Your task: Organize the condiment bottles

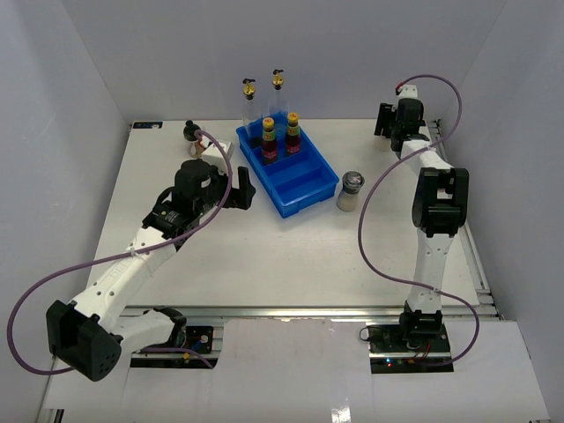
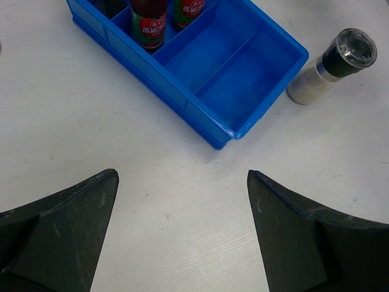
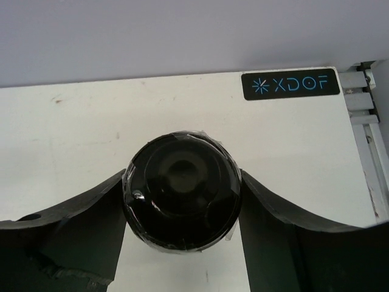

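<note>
Two tall clear bottles with gold-black spouts (image 1: 249,104) (image 1: 278,95) stand at the far end of the blue tray (image 1: 308,198). Two dark red sauce bottles (image 1: 269,141) (image 1: 293,134) stand in the tray behind its bare near compartments; they also show as sauce bottles (image 2: 149,24) from the left wrist. A squat black-capped jar (image 1: 351,190) (image 2: 331,67) stands on the table just right of the tray. My left gripper (image 1: 242,189) (image 2: 182,201) is open over bare table beside the tray's near corner (image 2: 234,131). At the back right, my right gripper (image 1: 388,122) (image 3: 182,176) is shut on another black-capped jar (image 3: 179,188).
A small dark-topped thing (image 1: 190,133) sits at the back left by the left wrist. White walls close in the back and both sides. The table's right edge has a metal rail (image 3: 364,115), close to the right gripper.
</note>
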Action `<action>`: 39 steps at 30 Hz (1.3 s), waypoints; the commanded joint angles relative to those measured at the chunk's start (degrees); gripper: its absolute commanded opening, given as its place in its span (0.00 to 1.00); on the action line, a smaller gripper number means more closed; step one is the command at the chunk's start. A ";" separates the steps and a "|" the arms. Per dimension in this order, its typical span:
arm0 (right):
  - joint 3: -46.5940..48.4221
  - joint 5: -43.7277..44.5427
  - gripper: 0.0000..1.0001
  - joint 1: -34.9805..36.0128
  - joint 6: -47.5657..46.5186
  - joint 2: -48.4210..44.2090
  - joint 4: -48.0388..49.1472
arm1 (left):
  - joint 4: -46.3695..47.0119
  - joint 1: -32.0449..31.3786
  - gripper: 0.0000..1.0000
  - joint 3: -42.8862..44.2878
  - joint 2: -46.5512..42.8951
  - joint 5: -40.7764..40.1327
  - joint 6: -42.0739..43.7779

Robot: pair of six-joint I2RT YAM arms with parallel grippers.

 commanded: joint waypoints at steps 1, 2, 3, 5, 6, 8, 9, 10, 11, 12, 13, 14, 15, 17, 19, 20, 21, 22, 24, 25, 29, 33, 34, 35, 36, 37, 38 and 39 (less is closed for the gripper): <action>-5.52 -6.38 0.08 2.14 0.66 -16.39 8.89 | 0.39 -0.20 0.98 -0.58 0.51 -1.88 0.64; -6.42 -8.32 0.08 2.79 0.72 -18.17 9.25 | 0.44 -0.20 0.98 -0.64 0.68 -2.06 0.70; -7.76 -8.95 0.08 3.22 1.06 -19.75 9.41 | 0.40 -0.20 0.98 -0.71 0.93 -2.19 0.70; -10.39 -10.23 0.08 4.61 1.61 -21.68 9.54 | 0.54 -0.20 0.98 -0.86 1.30 -2.14 0.70; -11.66 -10.70 0.08 5.51 1.82 -22.55 9.69 | 0.59 -0.20 0.98 -0.87 1.48 -2.05 0.71; -14.19 -10.51 0.08 7.83 2.10 -24.80 10.50 | 0.32 -0.20 0.98 -0.53 1.96 -1.85 0.78; -15.77 -10.74 0.08 8.75 2.35 -25.75 11.68 | 0.28 -0.20 0.98 -0.44 2.16 -1.69 0.75; -17.47 -11.11 0.08 9.55 2.68 -26.53 13.09 | 0.30 -0.20 0.98 -0.42 2.28 -1.55 0.72; -19.14 -11.57 0.08 10.25 3.14 -26.95 14.34 | 0.39 -0.20 0.98 -0.56 2.24 -1.50 0.76; -20.53 -11.95 0.08 11.08 3.43 -27.38 15.70 | 0.47 -0.20 0.98 -0.67 2.19 -1.48 0.79; -21.37 -12.18 0.08 12.17 3.39 -27.82 17.23 | 0.51 -0.20 0.98 -0.71 2.15 -1.53 0.79; -22.26 -12.29 0.08 13.14 3.37 -28.17 18.58 | 0.54 -0.20 0.98 -0.74 2.09 -1.61 0.76; -23.42 -12.33 0.08 13.85 3.35 -28.37 19.88 | 0.51 -0.20 0.98 -0.73 2.02 -1.74 0.72; -26.52 -12.87 0.08 15.29 3.28 -28.85 23.80 | 0.38 -0.21 0.98 -0.65 1.92 -1.82 0.79; -28.98 -13.07 0.08 16.67 3.24 -29.17 27.14 | 0.49 -0.25 0.98 -0.70 1.64 -1.86 0.79; -29.59 -13.03 0.08 17.18 3.19 -29.15 27.95 | 0.54 -0.20 0.98 -0.74 1.58 -1.91 0.80; -29.79 -12.96 0.08 17.89 3.12 -28.90 28.35 | 0.47 -0.20 0.98 -0.74 1.46 -1.98 0.93; -29.68 -12.83 0.08 18.52 2.94 -28.46 28.52 | 0.43 -0.20 0.98 -0.69 1.42 -1.97 0.97; -29.15 -12.53 0.08 19.67 2.44 -27.43 28.68 | 0.39 -0.20 0.98 -0.57 1.40 -1.91 0.97; -28.79 -12.41 0.08 20.19 2.16 -26.91 28.76 | 0.43 -0.20 0.98 -0.57 1.36 -1.91 0.97; -28.15 -11.76 0.08 22.02 1.87 -24.71 29.47 | 0.38 -0.20 0.98 -0.57 1.07 -1.78 0.97; -27.46 -10.92 0.08 23.93 1.79 -22.36 30.66 | 0.45 -0.20 0.98 -0.47 1.33 -1.46 0.89; -27.18 -10.86 0.08 24.32 1.79 -21.81 30.66 | 0.39 -0.20 0.98 -0.42 1.39 -1.41 0.94; -26.99 -10.76 0.08 24.68 1.69 -21.34 30.72 | 0.37 -0.20 0.98 -0.39 1.40 -1.38 0.95; -26.87 -10.61 0.08 25.02 1.50 -20.97 30.83 | 0.37 -0.20 0.98 -0.39 1.36 -1.38 0.91; -26.79 -10.48 0.08 25.36 1.30 -20.60 30.99 | 0.37 -0.21 0.98 -0.40 1.31 -1.38 0.89; -26.84 -10.48 0.08 25.67 1.05 -20.29 31.35 | 0.37 -0.26 0.98 -0.45 1.21 -1.38 0.94; -26.86 -10.75 0.08 25.90 0.81 -19.89 31.64 | 0.43 -0.26 0.98 -0.48 1.15 -1.38 0.93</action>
